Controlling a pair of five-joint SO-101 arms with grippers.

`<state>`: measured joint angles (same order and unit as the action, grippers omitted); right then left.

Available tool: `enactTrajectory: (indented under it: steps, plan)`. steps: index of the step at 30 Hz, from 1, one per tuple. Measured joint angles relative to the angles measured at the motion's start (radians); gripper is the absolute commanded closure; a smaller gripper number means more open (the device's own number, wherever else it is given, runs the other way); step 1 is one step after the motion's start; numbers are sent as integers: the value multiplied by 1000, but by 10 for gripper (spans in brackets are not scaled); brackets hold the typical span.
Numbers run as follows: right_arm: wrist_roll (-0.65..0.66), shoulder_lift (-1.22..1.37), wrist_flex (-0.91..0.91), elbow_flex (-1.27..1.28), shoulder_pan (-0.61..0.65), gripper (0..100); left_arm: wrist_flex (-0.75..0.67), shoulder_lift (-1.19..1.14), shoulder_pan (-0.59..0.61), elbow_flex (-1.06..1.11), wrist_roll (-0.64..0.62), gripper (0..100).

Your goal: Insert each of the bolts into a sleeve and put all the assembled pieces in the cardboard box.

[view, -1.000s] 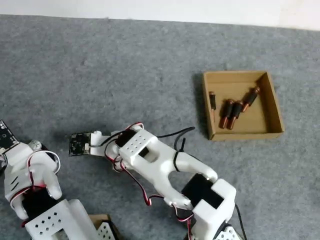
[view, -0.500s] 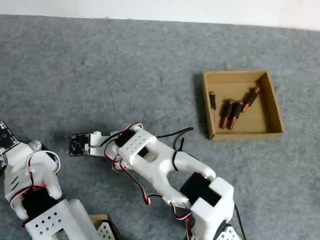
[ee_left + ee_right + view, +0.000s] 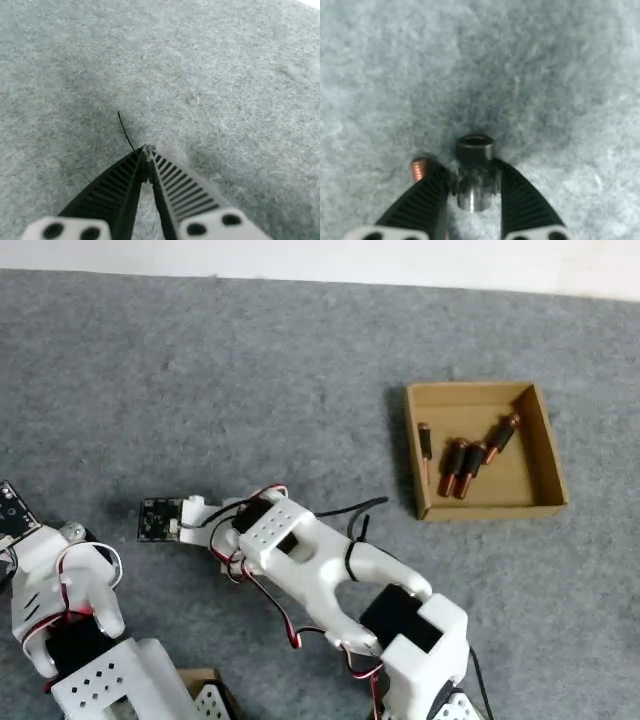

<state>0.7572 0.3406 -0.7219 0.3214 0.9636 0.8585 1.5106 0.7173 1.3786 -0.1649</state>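
In the right wrist view my right gripper (image 3: 472, 171) is shut on a hollow sleeve with a dark top and a silvery lower end, held just above the grey carpet. A copper bolt (image 3: 419, 169) lies on the carpet right beside one finger. In the left wrist view my left gripper (image 3: 146, 151) is shut with nothing in it, close over bare carpet. The cardboard box (image 3: 470, 391) sits at the right of the high view. It holds four assembled pieces (image 3: 463, 469), copper bolts in dark sleeves.
The right arm (image 3: 300, 550) stretches leftward across the lower middle of the table, its small camera board (image 3: 158, 520) at the tip. The left arm (image 3: 55, 590) sits at the lower left corner. Grey carpet (image 3: 250, 370) covers the table.
The right arm's tip has shifted slightly away from the table's front edge. The left arm has hardly moved.
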Motion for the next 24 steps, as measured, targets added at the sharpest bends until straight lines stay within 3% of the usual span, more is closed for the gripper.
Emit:
enactTrajectory:
  steps: [6,13,24]
  plan:
    - [-34,-11,0,2,-34,993,-23,0,0,15,0,995]
    - [-252,-299,31,54,-181,993,-26,0,-5,17,0,995]
    - [-348,-997,195,643,-301,993,-26,0,-35,18,0,995]
